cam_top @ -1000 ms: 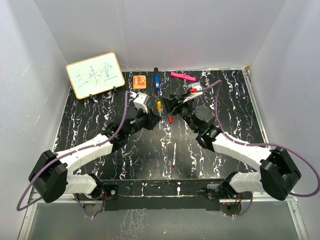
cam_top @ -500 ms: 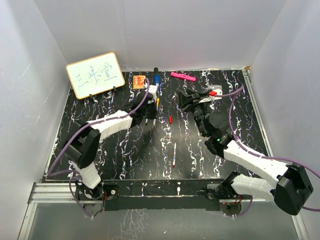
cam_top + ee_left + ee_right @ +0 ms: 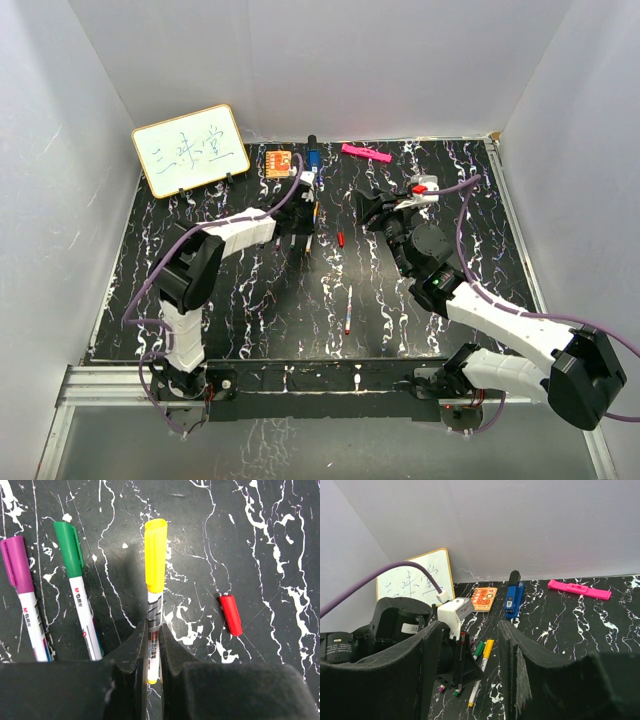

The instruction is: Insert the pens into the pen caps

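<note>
- Left gripper [image 3: 151, 645] clamps the yellow pen [image 3: 155, 565] by its white barrel, with the yellow cap pointing ahead.
- Right gripper [image 3: 469, 645] is partly open and holds nothing.
- Red cap [image 3: 231, 615] lies loose just right of the left fingers. It is stubby and glossy, and likely to skid.
- Red pen [image 3: 348, 308], seemingly uncapped, lies well behind both grippers. It should be light, stiff and slick, so pinch it mid-barrel.

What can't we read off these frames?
- Left wrist: lower ends of purple pen and green pen hidden behind the left gripper.
- Top view: yellow pen mostly covered by the left gripper.
- Loose pen: top view only, markings too small.
</note>
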`<state>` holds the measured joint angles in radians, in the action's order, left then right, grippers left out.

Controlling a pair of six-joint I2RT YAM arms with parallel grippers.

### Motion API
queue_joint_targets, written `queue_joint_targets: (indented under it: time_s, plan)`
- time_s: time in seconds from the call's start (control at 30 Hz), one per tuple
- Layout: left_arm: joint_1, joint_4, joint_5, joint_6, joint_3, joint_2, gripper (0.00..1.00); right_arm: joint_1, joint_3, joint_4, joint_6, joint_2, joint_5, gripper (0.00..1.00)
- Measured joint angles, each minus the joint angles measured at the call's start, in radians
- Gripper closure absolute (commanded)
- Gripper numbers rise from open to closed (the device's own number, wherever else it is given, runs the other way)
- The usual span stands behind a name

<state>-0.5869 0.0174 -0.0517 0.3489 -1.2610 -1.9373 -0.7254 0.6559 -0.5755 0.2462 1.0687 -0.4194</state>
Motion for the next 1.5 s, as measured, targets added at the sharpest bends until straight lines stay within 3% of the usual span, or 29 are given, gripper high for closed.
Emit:
queue_joint_targets:
  time_s: [0.33,0.83,1.13,1.5]
  plan:
    - [0.02,0.013,-0.003,0.048,-0.045,-0.06,1.0,0.0,-0.019,0.024,0.033,0.004,0.011,0.54]
    - [0.028,0.045,-0.027,0.075,-0.095,-0.117,0.79,0.0,-0.019,0.029,0.051,0.019,0.027,0.54]
    - [0.028,0.067,-0.04,0.072,-0.111,-0.117,0.6,0.0,-0.019,0.031,0.051,0.02,0.033,0.54]
    - [0.028,0.093,-0.057,0.048,-0.112,-0.083,0.55,0.0,-0.02,0.034,0.054,0.019,-0.02,0.52]
